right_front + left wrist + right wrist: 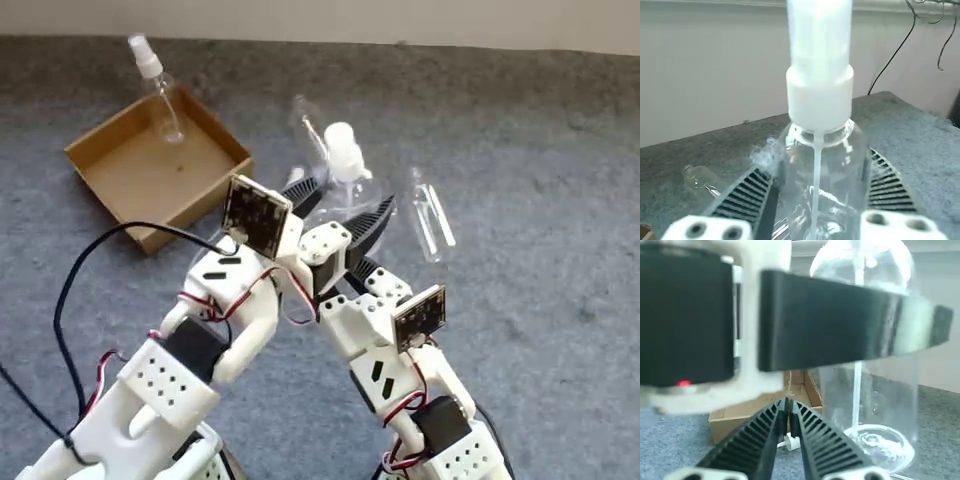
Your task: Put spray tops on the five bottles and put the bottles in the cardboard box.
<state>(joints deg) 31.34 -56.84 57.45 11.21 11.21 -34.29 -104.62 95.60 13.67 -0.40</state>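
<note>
Two white robot arms meet over the middle of a grey, carpet-like bench [540, 130]. The left hand [817, 170] is closed around a clear bottle [338, 198], its black ribbed fingers [747, 195] pressing on either side of the body. The bottle is upright and a white spray top [820, 95] sits on its neck, with the thin dip tube running down inside. Its base is clear of the bench. The right hand [788, 407] sits just beside the left hand and low, near the foot of the held bottle. Its two ribbed fingers are closed together to a thin slit with nothing between them. The cardboard box [100, 140] lies open toward the far left of the bench, near the arms but apart from them. One capped bottle [165, 105] stands upright in the box's far corner. An uncapped bottle [432, 215] lies on its side on the bench, just to the right of the held one.
</note>
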